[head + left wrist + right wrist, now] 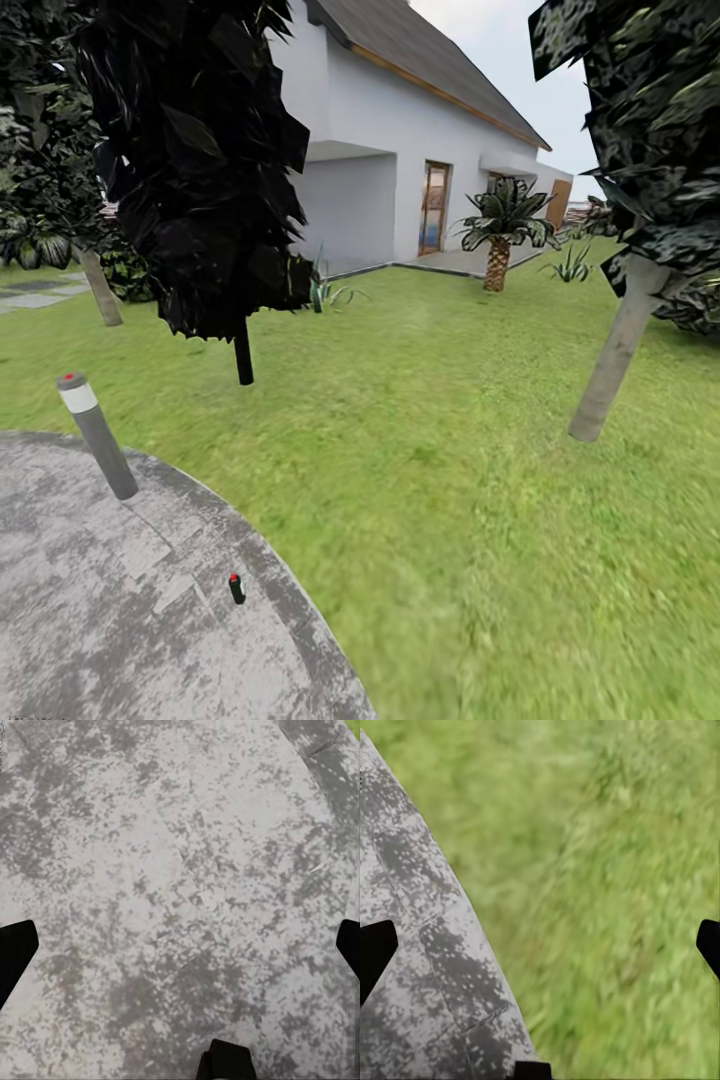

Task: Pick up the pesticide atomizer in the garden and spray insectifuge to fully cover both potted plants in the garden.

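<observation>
I judge the small atomizer (236,588), upright on the near-left patio (90,620), light, rigid, tippable, best pinched mid-body; both hands' fingers, left (15,949) and right (375,949), look spread and empty.

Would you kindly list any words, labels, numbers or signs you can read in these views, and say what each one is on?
No readable text in any of the three views.
Bollard lamp on the stone patio: white band and red dot, no lettering.
Small dark bottle-like object with a red top on the patio: too small to show any label.
House: no sign or number legible.
</observation>
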Tool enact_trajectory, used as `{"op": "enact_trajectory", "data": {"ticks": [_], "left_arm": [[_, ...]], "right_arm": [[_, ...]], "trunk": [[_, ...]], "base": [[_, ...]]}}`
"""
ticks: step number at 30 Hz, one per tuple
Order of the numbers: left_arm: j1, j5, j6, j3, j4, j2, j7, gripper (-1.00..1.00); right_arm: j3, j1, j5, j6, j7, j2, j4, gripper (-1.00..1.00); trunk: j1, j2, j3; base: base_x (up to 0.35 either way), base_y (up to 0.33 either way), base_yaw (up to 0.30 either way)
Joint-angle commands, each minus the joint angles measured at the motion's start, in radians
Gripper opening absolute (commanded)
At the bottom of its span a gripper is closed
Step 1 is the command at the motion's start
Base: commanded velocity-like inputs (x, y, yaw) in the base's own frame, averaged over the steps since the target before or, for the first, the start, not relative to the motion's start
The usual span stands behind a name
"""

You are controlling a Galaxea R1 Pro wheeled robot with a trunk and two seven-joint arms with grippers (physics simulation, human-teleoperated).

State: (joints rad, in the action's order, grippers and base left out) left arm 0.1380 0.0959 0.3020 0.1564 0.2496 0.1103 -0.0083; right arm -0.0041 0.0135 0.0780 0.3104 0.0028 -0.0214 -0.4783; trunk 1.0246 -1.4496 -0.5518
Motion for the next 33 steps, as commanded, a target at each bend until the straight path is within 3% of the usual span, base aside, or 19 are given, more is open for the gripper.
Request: {"op": "enact_trajectory", "data": {"ticks": [1, 21, 33], "left_arm": [[0.001, 0.010, 0.003, -0.003, -0.001, 0.000, -0.001, 1.00], [0.001, 0.010, 0.002, -0.003, 0.000, 0.000, 0.000, 1.00], [0.001, 0.012, 0.002, 0.002, 0.010, -0.008, 0.001, 1.00]], "right_arm": [[-0.001, 0.000, 0.008, 0.003, 0.000, 0.000, 0.001, 1.00], [0.000, 0.000, 0.008, 0.003, 0.000, 0.000, 0.003, 1.00], [0.000, 0.000, 0.008, 0.003, 0.000, 0.000, 0.003, 1.00]], "trunk": [[0.000, 0.000, -0.001], [0.000, 0.000, -0.001], [0.004, -0.007, -0.004]], "base": [[0.290, -0.206, 0.275], [0.287, -0.208, 0.277], [0.039, -0.036, 0.278]]}}
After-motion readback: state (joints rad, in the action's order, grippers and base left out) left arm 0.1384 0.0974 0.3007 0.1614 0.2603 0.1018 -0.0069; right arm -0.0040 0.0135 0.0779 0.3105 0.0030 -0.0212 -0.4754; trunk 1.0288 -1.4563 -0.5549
